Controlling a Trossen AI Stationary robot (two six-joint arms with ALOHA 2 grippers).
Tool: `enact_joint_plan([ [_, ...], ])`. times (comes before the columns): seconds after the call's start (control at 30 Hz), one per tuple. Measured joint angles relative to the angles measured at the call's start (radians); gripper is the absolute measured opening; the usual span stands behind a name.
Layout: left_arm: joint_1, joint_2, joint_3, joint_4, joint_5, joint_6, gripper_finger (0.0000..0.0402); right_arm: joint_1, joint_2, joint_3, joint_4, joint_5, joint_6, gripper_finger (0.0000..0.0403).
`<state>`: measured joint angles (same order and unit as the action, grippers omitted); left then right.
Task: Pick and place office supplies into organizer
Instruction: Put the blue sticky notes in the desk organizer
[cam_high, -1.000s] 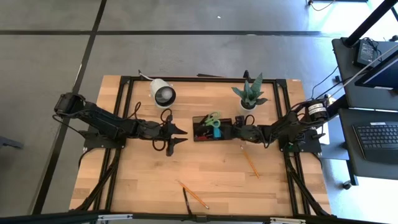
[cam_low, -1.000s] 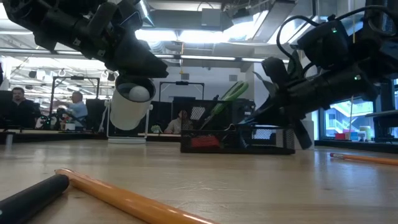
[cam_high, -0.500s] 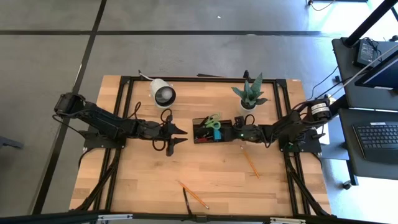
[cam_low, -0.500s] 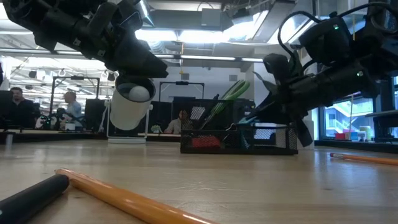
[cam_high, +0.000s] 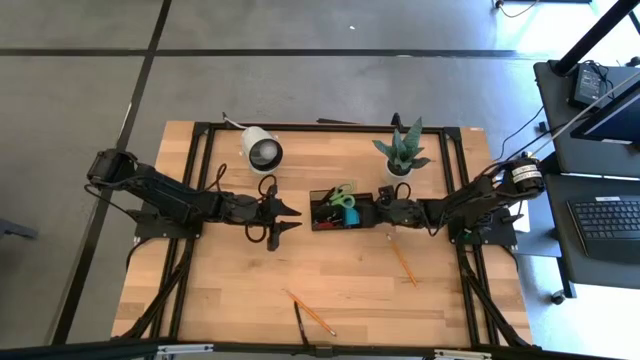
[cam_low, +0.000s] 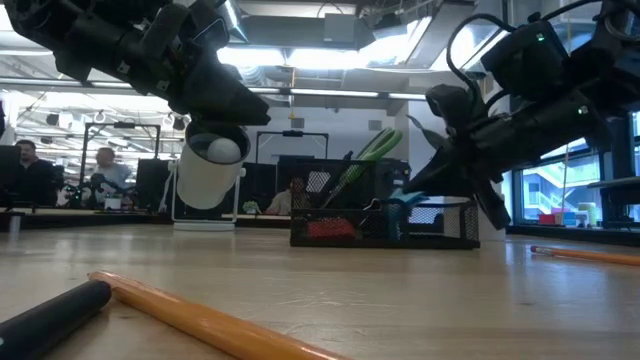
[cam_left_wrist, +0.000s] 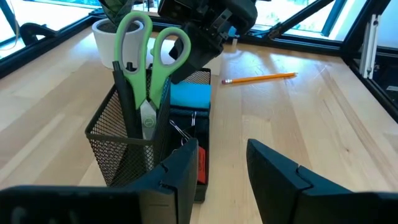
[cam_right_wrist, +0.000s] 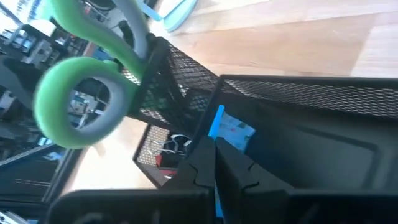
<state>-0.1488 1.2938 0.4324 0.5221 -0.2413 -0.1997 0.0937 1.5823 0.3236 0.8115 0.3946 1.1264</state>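
Looking down: right tool (cam_high: 385, 213) at organizer (cam_high: 340, 210) end, tips hidden; left tool (cam_high: 291, 220) spread, just beside it | low: scissors (cam_low: 362, 160) stand handles-up, pencil (cam_low: 205, 320) lies diagonal on open desk (cam_low: 400, 290) | left wrist: blue pad (cam_left_wrist: 189, 96) in organizer | right wrist: fingers (cam_right_wrist: 239, 177) pressed together at pad

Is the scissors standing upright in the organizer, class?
Yes, in the left wrist view the scissors stand handles-up in the organizer's tall mesh cup.

right gripper (cam_right_wrist: 216, 163) jaws shut | over organizer (cam_right_wrist: 298, 99) | scissors (cam_right_wrist: 93, 87) upright
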Motion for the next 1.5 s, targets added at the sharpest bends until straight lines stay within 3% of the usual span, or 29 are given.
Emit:
enact_joint_plan([
  [0.4,0.000,0.000,0.000,-0.002,0.000,0.000,0.0130,-0.005,-0.148,-0.001,-0.285,-0.002,-0.001,0.0006],
  [0.83,0.000,0.000,0.000,-0.002,0.000,-0.008,0.0130,-0.004,-0.163,0.003,-0.353,-0.008,-0.012,0.0021],
  [1.1,0.000,0.000,0.000,-0.002,0.000,-0.026,0.0130,-0.005,-0.161,0.040,-0.396,-0.041,-0.112,0.0022],
  [1.5,0.000,0.000,0.000,-0.002,0.000,-0.027,0.0130,-0.005,-0.160,0.325,-0.979,-0.034,-0.240,0.0022],
])
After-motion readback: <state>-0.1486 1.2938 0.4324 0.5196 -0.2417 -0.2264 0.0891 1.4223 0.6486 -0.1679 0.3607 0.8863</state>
